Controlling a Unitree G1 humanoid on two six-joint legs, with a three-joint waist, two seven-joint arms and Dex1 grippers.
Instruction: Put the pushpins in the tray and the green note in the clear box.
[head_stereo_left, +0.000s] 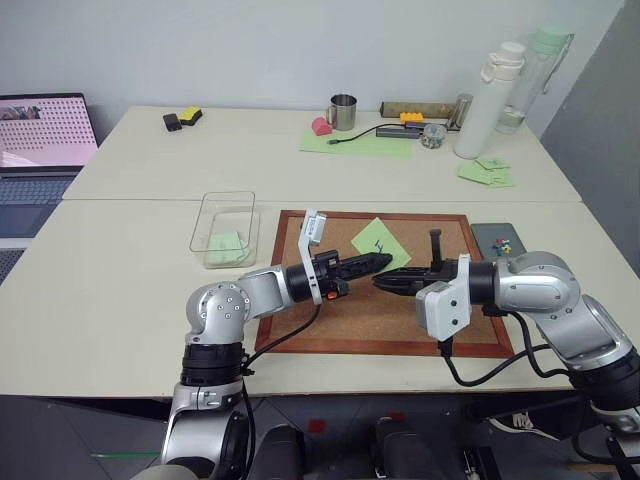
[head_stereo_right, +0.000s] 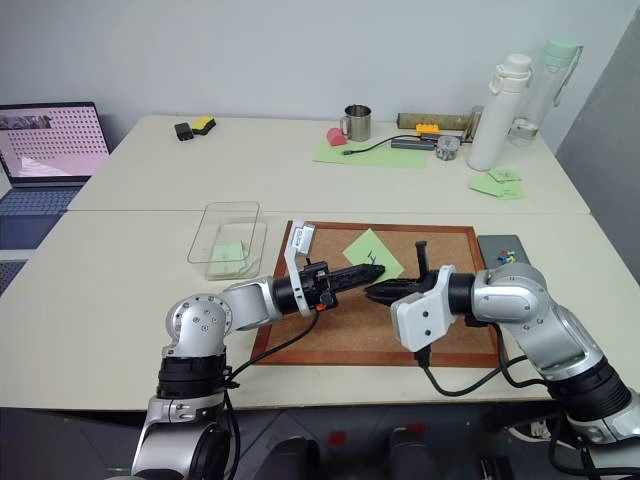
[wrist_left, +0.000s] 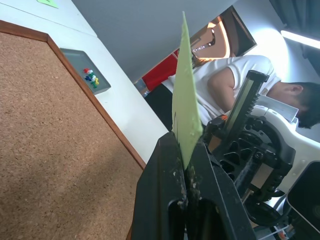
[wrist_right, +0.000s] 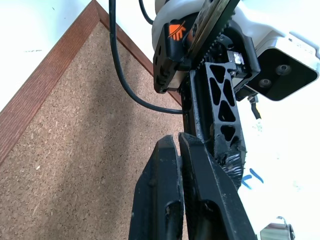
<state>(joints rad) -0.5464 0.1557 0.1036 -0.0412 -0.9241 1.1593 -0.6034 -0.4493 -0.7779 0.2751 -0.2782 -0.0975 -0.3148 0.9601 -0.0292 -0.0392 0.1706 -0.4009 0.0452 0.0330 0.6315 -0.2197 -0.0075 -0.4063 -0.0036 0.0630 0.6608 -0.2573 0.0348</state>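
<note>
step: note handover over corkboard (head_stereo_left: 330, 300) | left gripper (head_stereo_left: 383, 262) clamped on green note (head_stereo_left: 379, 243) | right gripper (head_stereo_left: 382, 284) closed, empty, tip-to-tip | pushpins (head_stereo_left: 502, 242) in tray (head_stereo_left: 489, 233) | next: carry note left, drop in clear box (head_stereo_left: 215, 210)

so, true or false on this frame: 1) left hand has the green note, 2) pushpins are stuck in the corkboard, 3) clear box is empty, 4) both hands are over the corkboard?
1) The left hand is shut on the green note. True.
2) The pushpins are stuck in the corkboard. False: they lie in the tray, to the right of the corkboard.
3) The clear box is empty. False: a green piece of paper lies in it.
4) Both hands are over the corkboard. True: the right hand, also shut, points tip to tip at the left hand.
</note>
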